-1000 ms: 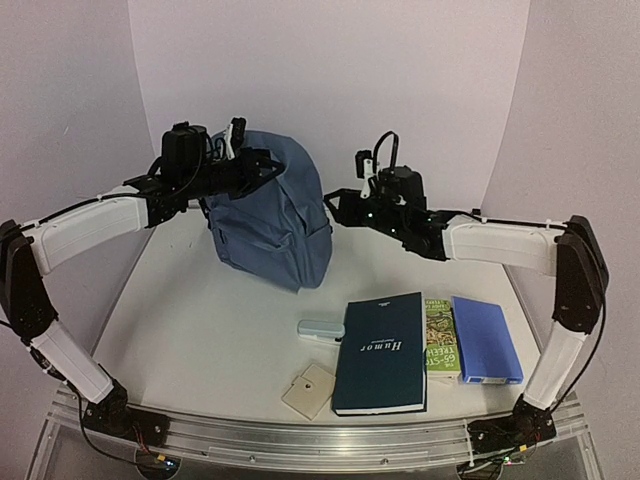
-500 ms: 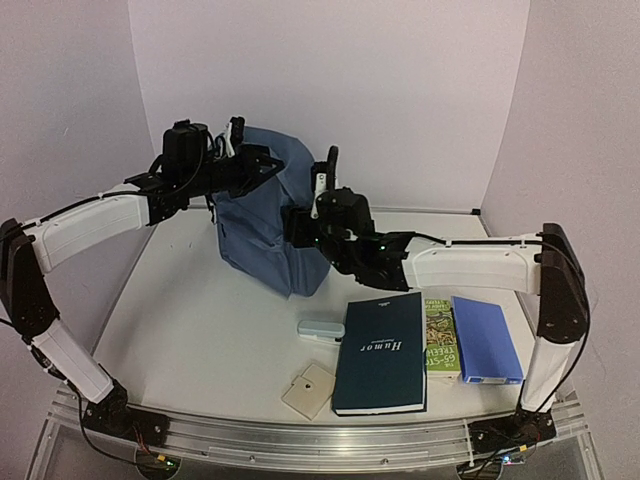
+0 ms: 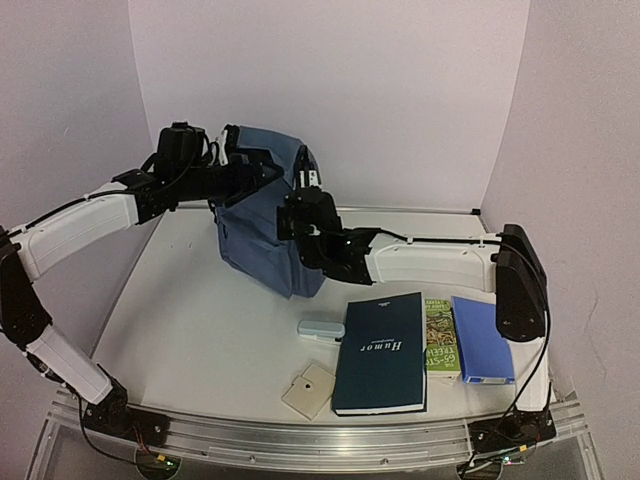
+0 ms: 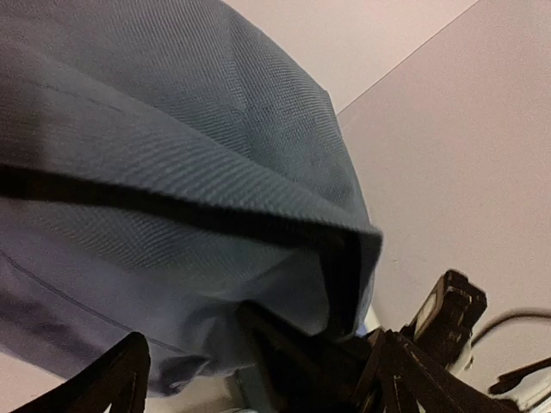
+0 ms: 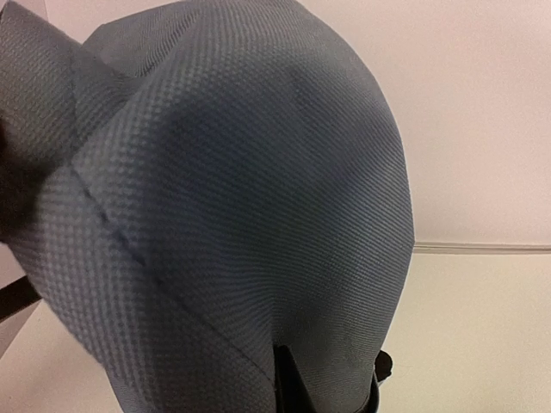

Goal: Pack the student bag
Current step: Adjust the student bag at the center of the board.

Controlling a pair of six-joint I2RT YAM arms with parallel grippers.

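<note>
A: At the back of the table [image 3: 190, 330], left of centre, the student bag [image 3: 258, 240] stands upright. Every loose item lies outside it, so I judge that packing has not begun.

B: Arms?

A: The left gripper [image 3: 256, 168] is at the bag's top edge with its jaws spread wide. Its fingers [image 4: 129, 377] sit either side of the black-trimmed rim and grip nothing. The right gripper [image 3: 293, 210] is against the upper right flank, jaws closed. Its wrist view is all fabric, so it probably pinches a fold of the bag, though the contact itself is hard to make out.

B: Step in hand?

A: Opening the mouth, I'd say. Note: use the right pinch as an anchor. The left should take the rim well in, not the trim alone. Then draw the two apart gently so the bag neither tips nor slides.

B: Items waiting?

A: Near edge, right: dark "Humor" book [image 3: 380, 352], blue book [image 3: 484, 338], green book [image 3: 441, 336] between them. To their left is a small grey case [image 3: 321, 329], and nearer, a small beige wallet [image 3: 309, 390].
</note>
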